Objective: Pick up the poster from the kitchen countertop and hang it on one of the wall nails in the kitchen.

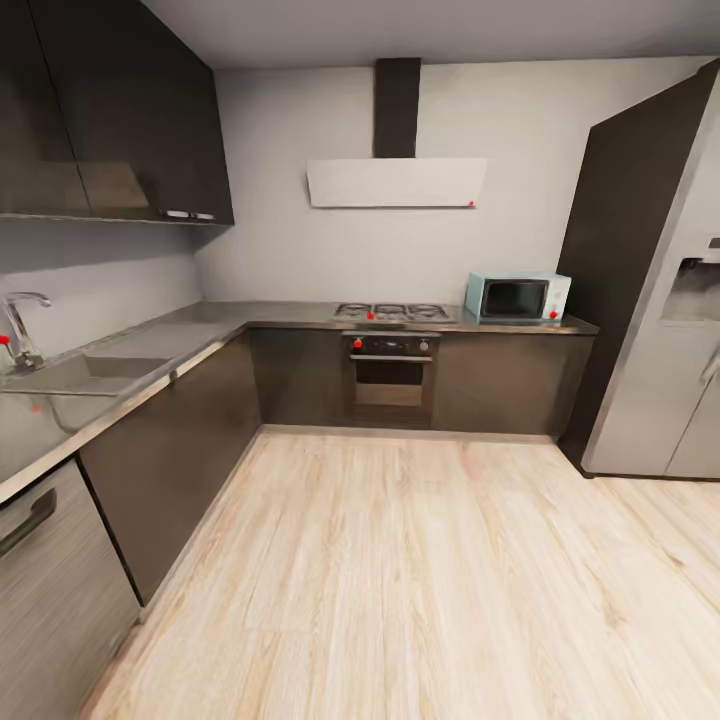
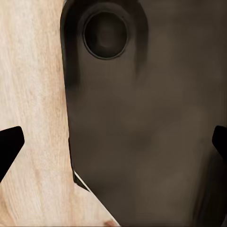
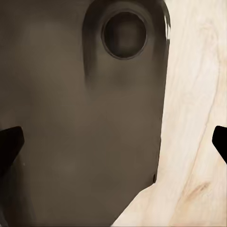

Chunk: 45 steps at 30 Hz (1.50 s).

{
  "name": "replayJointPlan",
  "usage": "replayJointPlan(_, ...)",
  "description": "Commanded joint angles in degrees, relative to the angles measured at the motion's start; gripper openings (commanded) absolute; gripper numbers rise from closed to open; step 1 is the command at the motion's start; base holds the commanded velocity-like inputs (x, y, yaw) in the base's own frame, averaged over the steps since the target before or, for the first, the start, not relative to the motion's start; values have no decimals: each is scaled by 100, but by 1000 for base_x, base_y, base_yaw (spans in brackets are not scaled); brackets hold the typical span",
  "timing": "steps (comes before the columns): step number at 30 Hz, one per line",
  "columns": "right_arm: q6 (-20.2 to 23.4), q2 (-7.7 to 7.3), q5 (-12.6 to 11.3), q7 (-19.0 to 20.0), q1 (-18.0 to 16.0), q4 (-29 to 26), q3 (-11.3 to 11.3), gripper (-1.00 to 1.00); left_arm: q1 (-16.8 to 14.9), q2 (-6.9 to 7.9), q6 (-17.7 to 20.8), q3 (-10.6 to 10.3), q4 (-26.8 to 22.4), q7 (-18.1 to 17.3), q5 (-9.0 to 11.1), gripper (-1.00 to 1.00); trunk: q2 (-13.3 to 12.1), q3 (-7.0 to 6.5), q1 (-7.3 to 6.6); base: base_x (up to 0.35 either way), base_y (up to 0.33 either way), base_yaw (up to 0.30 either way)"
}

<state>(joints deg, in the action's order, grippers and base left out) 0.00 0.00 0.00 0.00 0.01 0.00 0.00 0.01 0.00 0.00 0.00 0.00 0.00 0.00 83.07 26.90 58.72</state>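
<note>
The poster is out of view. The kitchen countertop (image 1: pixel 205 328) is a glossy grey L-shaped slab on dark cabinets, running along the left wall and the back wall, with a steel sink (image 1: pixel 85 375) and a tap (image 1: pixel 20 330) at the left. My left gripper (image 2: pixel 116 144) is open, its dark fingertips (image 2: pixel 10 146) far apart over my own dark base and the wooden floor. My right gripper (image 3: pixel 116 142) is open the same way, fingertips (image 3: pixel 11 144) wide, with nothing between them.
A hob (image 1: pixel 392 312) with an oven (image 1: pixel 390 375) below and a white hood (image 1: pixel 396 182) above stand at the back wall. A pale blue microwave (image 1: pixel 517 296) sits on the counter's right end. A tall steel fridge (image 1: pixel 670 330) stands at the right. Light wooden floor (image 1: pixel 400 580) lies ahead.
</note>
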Motion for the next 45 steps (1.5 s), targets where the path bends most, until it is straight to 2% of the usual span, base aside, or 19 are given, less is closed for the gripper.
replayJointPlan(1, -33, 28, -1, 5, -34, -33, 6, 100, 33, -33, -9, 0, -33, -8, 5, 100, 1, 3, 0, 0, 0, 0)
replayJointPlan(5, -60, 10, 8, 7, -147, -57, 12, 100, 162, -162, -9, -4, -160, -11, 5, 100, 1, 3, 0, 0, 0, 0)
replayJointPlan(20, -61, 6, 10, 7, -146, -48, 13, 100, 165, -162, -9, -5, -159, -11, 5, 100, 1, 3, 0, 0, 0, 0)
replayJointPlan(29, -104, -72, 17, -7, -279, -341, -13, 100, 221, -144, 0, 11, -449, 1, -14, 100, 1, 3, 0, 0, 0, 0)
replayJointPlan(30, -113, -73, 17, -8, -281, -1950, -14, 100, 221, -143, 0, 13, -1887, 1, -16, 100, 1, 3, 0, 0, 0, 0)
replayJointPlan(35, -252, -78, 18, -10, -287, -2725, -16, 100, 224, -126, 0, 15, -2746, 0, -27, 100, 1, 3, 0, 0, 0, 0)
replayJointPlan(36, -326, -82, 20, -11, -289, -3136, -17, 100, 224, -110, 0, 13, -3270, 0, -32, 100, 1, 3, 0, 0, 0, 0)
replayJointPlan(39, -351, -85, 21, -12, -290, -3370, -17, 100, 223, -103, 0, 17, -3582, 0, -33, 100, 1, 3, 0, 0, 0, 0)
replayJointPlan(40, -520, -88, 21, -9, -287, -3609, -12, 100, 225, -89, -4, 45, -3824, -2, -35, 100, 1, 3, 0, 0, 0, 0)
replayJointPlan(42, -609, -88, 8, -15, -275, -3594, -17, 100, 225, -23, -9, 61, -3845, -2, -35, 100, 1, 3, 0, 0, 0, 108)
replayJointPlan(45, -614, -88, -9, -24, -274, -3516, -23, 100, 223, -18, -9, 60, -3841, -6, -35, 100, 1, 3, 0, 0, 0, 263)
